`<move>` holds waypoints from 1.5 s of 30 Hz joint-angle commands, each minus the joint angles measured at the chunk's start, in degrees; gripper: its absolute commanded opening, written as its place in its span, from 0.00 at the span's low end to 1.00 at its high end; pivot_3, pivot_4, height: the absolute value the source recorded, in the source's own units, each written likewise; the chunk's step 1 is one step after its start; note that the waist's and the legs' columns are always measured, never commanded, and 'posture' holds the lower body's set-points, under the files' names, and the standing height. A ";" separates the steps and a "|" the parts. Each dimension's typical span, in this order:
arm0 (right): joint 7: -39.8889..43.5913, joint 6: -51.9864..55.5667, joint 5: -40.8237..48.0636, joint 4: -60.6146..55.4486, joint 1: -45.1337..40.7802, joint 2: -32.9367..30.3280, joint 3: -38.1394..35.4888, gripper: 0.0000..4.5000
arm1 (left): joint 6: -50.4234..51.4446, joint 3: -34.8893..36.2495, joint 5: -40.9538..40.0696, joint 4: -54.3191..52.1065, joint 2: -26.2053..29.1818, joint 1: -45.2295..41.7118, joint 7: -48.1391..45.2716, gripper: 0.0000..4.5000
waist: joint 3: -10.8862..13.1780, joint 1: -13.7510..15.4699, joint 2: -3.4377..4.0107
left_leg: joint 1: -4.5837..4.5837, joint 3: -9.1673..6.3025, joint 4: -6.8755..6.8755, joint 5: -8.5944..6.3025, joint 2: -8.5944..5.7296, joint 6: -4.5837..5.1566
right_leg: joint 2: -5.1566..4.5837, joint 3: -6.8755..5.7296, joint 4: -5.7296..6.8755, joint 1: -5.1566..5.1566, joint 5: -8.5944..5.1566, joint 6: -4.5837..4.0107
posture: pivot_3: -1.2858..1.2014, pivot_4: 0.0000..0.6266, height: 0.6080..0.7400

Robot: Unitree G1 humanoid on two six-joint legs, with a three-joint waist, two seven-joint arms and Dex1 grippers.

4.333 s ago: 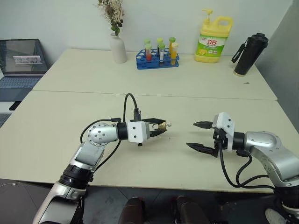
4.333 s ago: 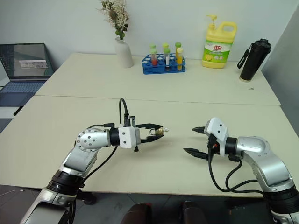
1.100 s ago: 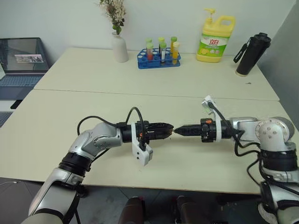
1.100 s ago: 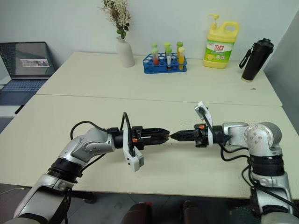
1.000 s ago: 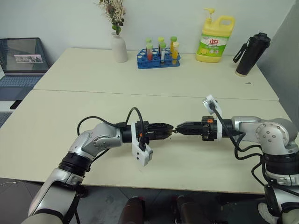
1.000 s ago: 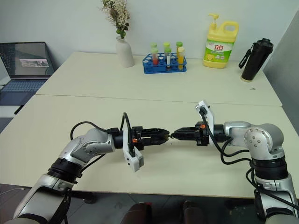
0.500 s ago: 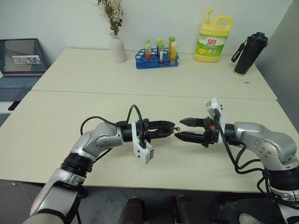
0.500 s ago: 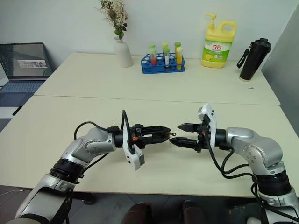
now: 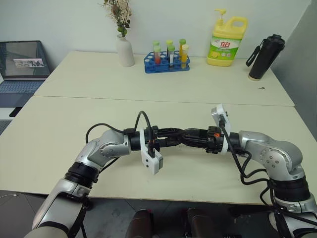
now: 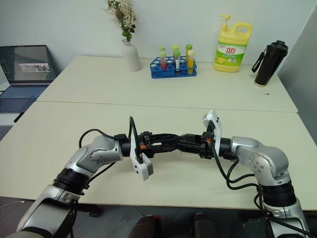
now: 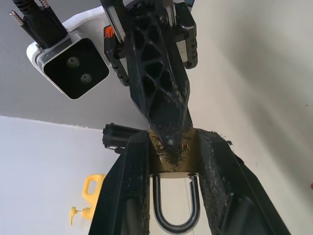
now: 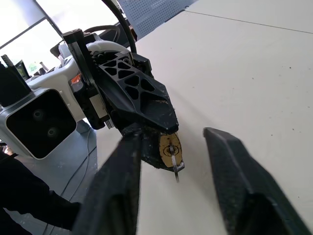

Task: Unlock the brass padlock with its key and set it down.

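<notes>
Two grippers meet above the table

Left gripper (image 11: 172,161) clamps the brass padlock (image 11: 172,156) between both fingers, shackle inward. Key (image 12: 173,155) sits in the padlock's face. Right gripper (image 12: 172,188) straddles the key, fingers apart, touching nothing visible.

The right end effector (image 9: 187,139) is now moved in from half a second ago; its fingers overlap the left end effector (image 9: 179,135) around the brass padlock (image 11: 172,157).

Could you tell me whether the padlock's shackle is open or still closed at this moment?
Closed, as far as shown: in the left wrist view both legs of the shackle enter the brass padlock, which the left gripper clamps.
</notes>
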 commanded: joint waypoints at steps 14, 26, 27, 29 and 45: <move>1.17 -1.39 0.13 -0.65 -1.39 -0.05 0.08 0.03 | 2.24 -3.22 -10.82 -3.00 1.68 1.29 -5.66 0.42 | 0.00 -0.04 0.00 | 0.00 0.00 0.00 0.00 0.01 0.00 | 0.00 -0.01 0.00 0.00 0.00 0.00 | 0.52 0.24 1.00; 2.51 -5.79 -4.75 3.66 -1.91 -1.34 0.16 0.03 | 23.15 -0.88 -33.06 -19.50 7.83 10.59 -15.66 1.00 | 0.00 -0.23 0.00 | 0.00 -0.01 0.00 0.00 0.05 0.00 | -0.01 0.03 -0.01 0.00 -0.01 0.01 | 0.52 0.24 1.00; 2.70 -6.04 -4.99 4.02 -2.05 -1.45 0.08 0.03 | 27.35 -0.12 -35.10 -22.09 8.19 11.53 -15.69 1.00 | 0.00 -0.27 0.01 | 0.01 -0.02 -0.01 0.00 0.04 0.00 | -0.01 0.02 0.00 0.00 -0.01 0.01 | 0.52 0.24 1.00; 3.22 -6.76 -5.48 4.45 -2.32 -1.88 0.18 0.03 | 36.37 1.44 -40.16 -27.08 8.86 12.74 -15.77 1.00 | 0.01 -0.28 0.01 | 0.00 -0.05 0.00 0.00 0.05 0.00 | -0.01 0.01 0.00 0.00 -0.04 0.05 | 0.52 0.24 1.00; 8.10 -9.05 -5.46 1.02 -3.53 -3.65 0.61 0.03 | 61.61 11.16 -50.82 -16.67 1.24 4.58 -22.62 0.01 | 0.01 -0.20 0.01 | 0.02 -0.05 0.01 0.00 -0.02 0.00 | 0.14 -0.01 -0.03 0.01 -0.16 0.24 | 0.52 0.24 1.00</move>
